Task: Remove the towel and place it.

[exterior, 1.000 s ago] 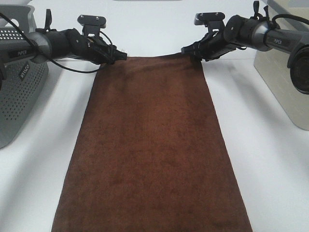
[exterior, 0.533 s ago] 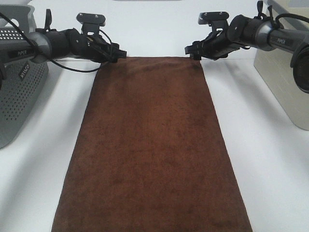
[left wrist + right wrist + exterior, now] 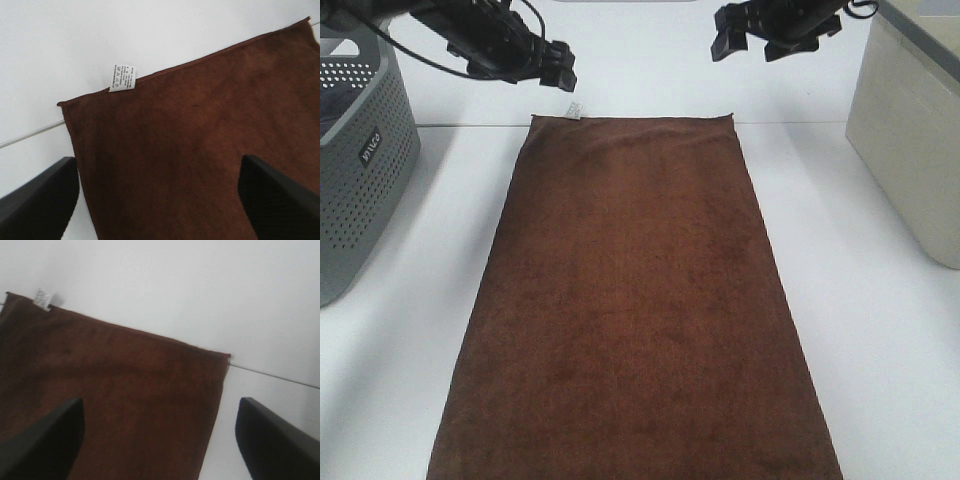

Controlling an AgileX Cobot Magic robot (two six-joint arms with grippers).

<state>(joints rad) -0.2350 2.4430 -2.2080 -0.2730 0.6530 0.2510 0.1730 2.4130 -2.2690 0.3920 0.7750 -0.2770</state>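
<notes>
Brown towel (image 3: 635,300) flat on white table (image 3: 880,330), grey basket (image 3: 360,160) left, grippers above

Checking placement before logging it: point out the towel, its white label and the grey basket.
towel (image 3: 635,300): exterior high view, middle of the brown cloth.
white label (image 3: 122,78): left wrist view, centre of the tag.
grey basket (image 3: 365,170): exterior high view, perforated side wall.

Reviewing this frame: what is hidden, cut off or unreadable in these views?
- Towel: near edge cut off by the bottom of the high view, so its full length is unseen.
- White label: print too small to read in the left wrist view; blurred in the right wrist view.
- Grey basket: cut off at the left edge, contents hidden by its wall.
- Beige bin: cut off at the right edge.
</notes>
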